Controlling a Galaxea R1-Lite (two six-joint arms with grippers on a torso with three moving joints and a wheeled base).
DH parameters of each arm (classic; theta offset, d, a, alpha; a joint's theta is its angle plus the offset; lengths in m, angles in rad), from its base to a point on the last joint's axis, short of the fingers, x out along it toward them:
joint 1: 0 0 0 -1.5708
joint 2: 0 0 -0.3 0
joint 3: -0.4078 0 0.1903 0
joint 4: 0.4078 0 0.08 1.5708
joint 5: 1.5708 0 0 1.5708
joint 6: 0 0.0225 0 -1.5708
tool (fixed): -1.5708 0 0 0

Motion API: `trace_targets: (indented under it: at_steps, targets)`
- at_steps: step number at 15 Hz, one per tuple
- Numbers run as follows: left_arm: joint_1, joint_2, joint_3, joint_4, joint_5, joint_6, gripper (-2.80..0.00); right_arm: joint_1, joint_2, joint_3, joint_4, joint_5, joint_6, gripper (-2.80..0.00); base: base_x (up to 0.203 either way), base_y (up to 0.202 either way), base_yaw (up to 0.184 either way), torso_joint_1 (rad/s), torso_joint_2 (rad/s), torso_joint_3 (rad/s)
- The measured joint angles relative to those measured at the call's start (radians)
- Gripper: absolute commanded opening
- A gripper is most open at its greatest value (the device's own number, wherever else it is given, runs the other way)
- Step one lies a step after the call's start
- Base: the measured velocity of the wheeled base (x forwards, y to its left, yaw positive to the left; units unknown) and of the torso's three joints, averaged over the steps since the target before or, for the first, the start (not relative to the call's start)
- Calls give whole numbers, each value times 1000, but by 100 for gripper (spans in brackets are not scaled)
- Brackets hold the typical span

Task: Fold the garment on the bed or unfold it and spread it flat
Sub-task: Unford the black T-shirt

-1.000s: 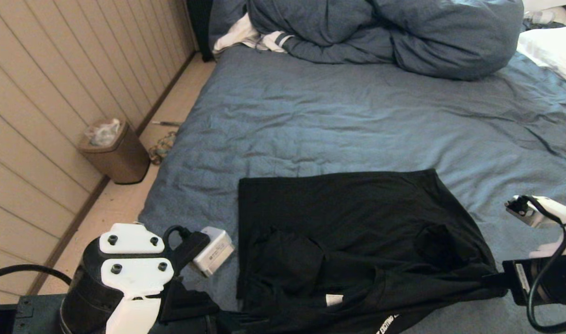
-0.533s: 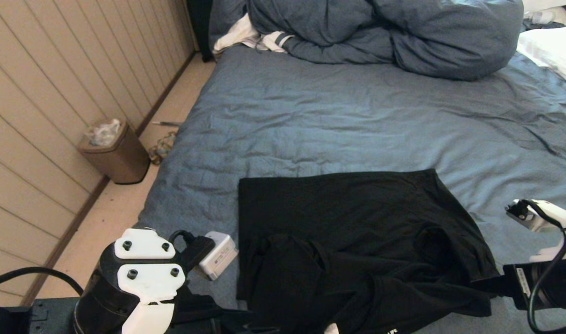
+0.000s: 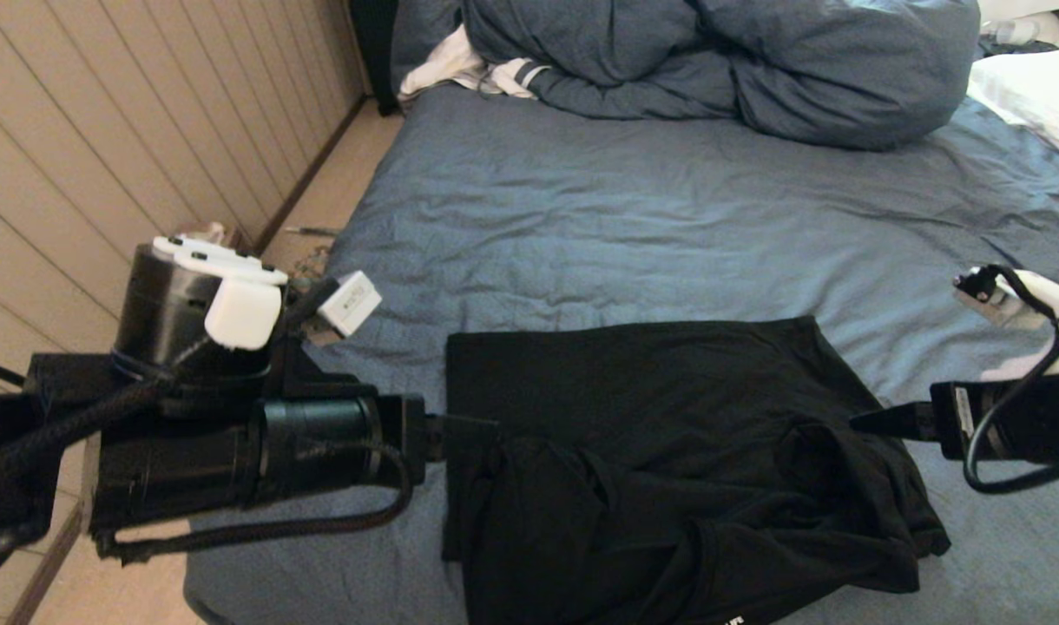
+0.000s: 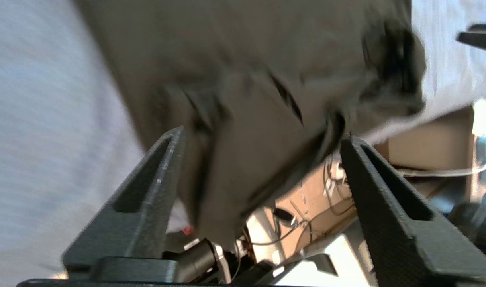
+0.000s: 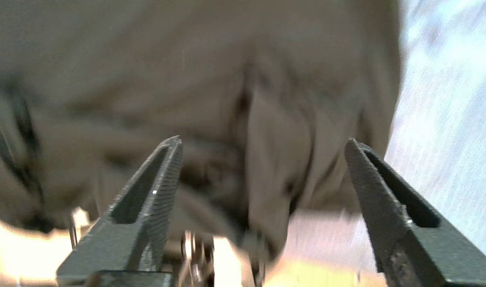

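A black T-shirt (image 3: 668, 451) lies rumpled near the bed's (image 3: 668, 226) front edge, with partial, unreadable white lettering at its near edge. Left gripper (image 3: 469, 425) and right gripper (image 3: 868, 423) flank it, jaws wide apart, holding nothing.

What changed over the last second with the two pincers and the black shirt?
Both pincers let go of the T-shirt and opened. The left pincer rose from the near edge to the shirt's left side; the right pincer lifted slightly at its right side. The released near part settled in folds. The bed, duvet and the shirt's far edge stayed put.
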Motion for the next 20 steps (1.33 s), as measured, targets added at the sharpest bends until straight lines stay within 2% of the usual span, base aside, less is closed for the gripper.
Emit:
trace_targets:
  at_steps: [2, 3, 5, 6, 7, 8, 12, 15, 16, 17, 20]
  targets:
    - [77, 56, -96, 117, -48, 45, 0, -13, 67, -92, 0, 0, 16, 0, 0, 0, 0, 0, 0, 0]
    - [100, 89, -114, 147, -48, 103, 0, -24, 105, -135, 0, 0, 22, 0, 0, 0, 0, 0, 0, 0]
    - [128, 140, -132, 145, -18, 232, 0, -54, 173, -207, -1, 0, 27, 0, 0, 0, 0, 0, 0, 0]
    - [143, 163, -157, 141, -11, 259, 0, -70, 205, -237, 0, 0, 26, 0, 0, 0, 0, 0, 0, 0]
    - [161, 183, -192, 146, -9, 264, 0, -86, 235, -265, -1, 1, 25, -280, 0, 0, 0, 0, 0, 0]
    - [177, 203, -231, 158, -7, 265, -280, -97, 263, -286, -2, 0, 22, -280, 0, 0, 0, 0, 0, 0]
    - [217, 295, -430, 251, -9, 249, -280, -146, 378, -375, -5, -1, 11, -280, 0, 0, 0, 0, 0, 0]
    - [224, 375, -542, 259, -2, 234, -280, -170, 450, -433, -6, -3, 2, -280, 0, 0, 0, 0, 0, 0]
    - [229, 401, -569, 259, -1, 237, -280, -175, 471, -452, -6, -3, -2, 0, 0, 0, 0, 0, 0, 0]
    - [235, 422, -587, 261, 0, 238, 0, -177, 490, -468, -6, -4, -2, 0, 0, 0, 0, 0, 0, 0]
    - [251, 474, -622, 260, 1, 239, 0, -178, 540, -513, -24, -3, -13, 0, 0, 0, 0, 0, 0, 0]
